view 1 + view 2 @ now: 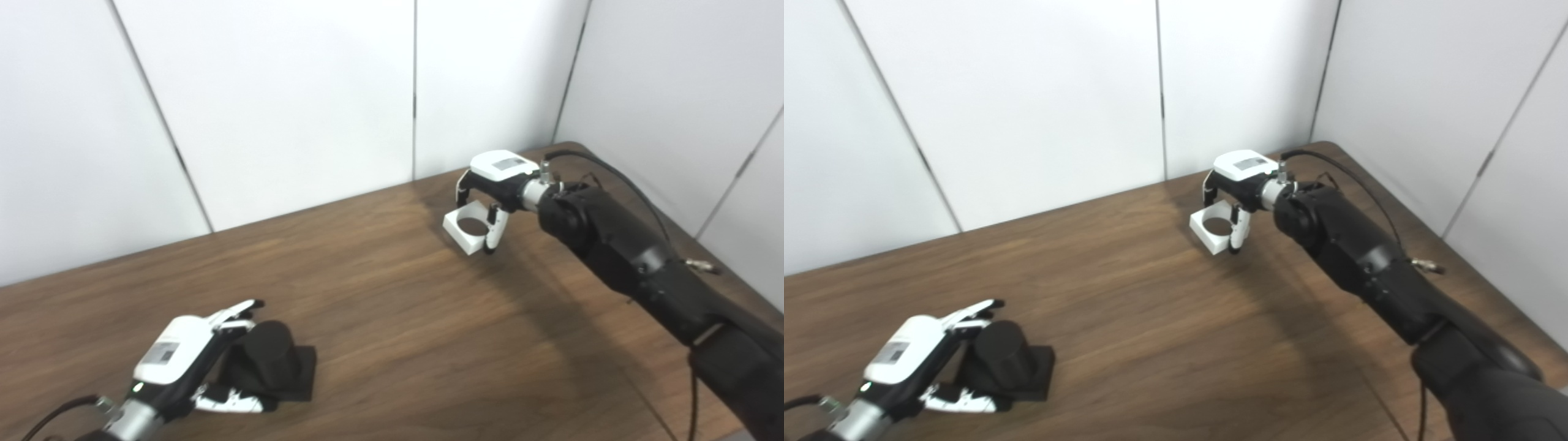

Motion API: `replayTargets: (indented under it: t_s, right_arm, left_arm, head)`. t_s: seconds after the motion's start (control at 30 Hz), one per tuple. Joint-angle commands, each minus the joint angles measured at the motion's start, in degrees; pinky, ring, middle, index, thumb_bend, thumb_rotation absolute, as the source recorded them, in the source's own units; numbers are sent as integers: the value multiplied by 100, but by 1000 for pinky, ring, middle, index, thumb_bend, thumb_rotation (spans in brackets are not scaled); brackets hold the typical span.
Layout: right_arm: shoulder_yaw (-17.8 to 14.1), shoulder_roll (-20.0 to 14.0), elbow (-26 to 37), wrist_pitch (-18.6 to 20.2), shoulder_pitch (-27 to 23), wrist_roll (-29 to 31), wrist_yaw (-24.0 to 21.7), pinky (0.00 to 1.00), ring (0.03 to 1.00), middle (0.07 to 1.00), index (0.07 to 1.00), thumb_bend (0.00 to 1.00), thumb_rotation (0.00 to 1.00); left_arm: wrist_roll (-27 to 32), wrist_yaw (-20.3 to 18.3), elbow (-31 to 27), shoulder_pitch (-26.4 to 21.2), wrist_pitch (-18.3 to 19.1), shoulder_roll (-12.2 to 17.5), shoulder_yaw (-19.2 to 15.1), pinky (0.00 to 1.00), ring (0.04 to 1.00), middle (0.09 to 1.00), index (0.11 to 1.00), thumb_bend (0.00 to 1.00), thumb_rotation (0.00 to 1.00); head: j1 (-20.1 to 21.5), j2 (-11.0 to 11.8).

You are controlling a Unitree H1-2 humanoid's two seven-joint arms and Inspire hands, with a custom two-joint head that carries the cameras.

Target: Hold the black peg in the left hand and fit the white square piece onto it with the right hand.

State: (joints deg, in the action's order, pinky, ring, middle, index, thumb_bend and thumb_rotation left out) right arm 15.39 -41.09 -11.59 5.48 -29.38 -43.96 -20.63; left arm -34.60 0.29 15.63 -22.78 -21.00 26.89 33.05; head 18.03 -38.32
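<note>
The black peg (269, 355), a short cylinder on a square black base, stands on the table at the lower left. My left hand (184, 361) is part shut around it, fingers stretched over its far side and thumb along its near side, with no firm grip visible. Far right at the back is the white square piece (467, 245) with a round hole. My right hand (496, 177) reaches over it from the right, fingers down behind its far edge and thumb pressed on its near right corner. The piece is off the table.
The wooden table (392, 318) runs up to white wall panels (306, 110) at the back and right. Its far right corner (1329, 147) is close behind the right hand. A black cable (1353, 177) arcs over the right forearm.
</note>
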Motion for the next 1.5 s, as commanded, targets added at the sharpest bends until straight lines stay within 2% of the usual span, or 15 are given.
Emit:
replayTargets:
  t_s: [0.0,0.27,0.57,0.77,1.07,1.47]
  right_arm:
    - [-166,-212,251,-151,-217,63,107,799,808,741,478,522,129]
    - [-166,-203,666,-381,-273,259,-91,783,803,731,480,522,128]
    - [-134,-107,1220,-513,-385,484,-566,766,799,737,481,522,128]
    - [-67,-11,1310,-768,-484,548,-665,728,789,733,479,521,128]
    - [-95,121,1744,-984,-490,788,-840,706,772,727,479,521,128]
    - [-16,422,2498,-947,-570,1000,-1296,680,775,730,479,521,129]
  left_arm:
    - [-219,-764,262,424,57,-74,376,679,831,915,490,524,64]
    - [-318,-664,368,403,99,-237,411,676,834,918,490,524,66]
    - [-422,-673,447,317,215,-448,448,681,844,931,491,523,71]
    - [-519,-672,508,251,335,-606,467,652,839,927,491,522,72]
    - [-643,-644,556,200,469,-760,466,644,842,931,492,522,73]
    - [-598,-675,523,205,564,-814,460,630,846,936,492,523,72]
  head:
    - [-74,-14]
    - [-679,-76]
    - [-1488,-226]
    - [-1801,-271]
    - [-1952,-282]
    - [-1923,-308]
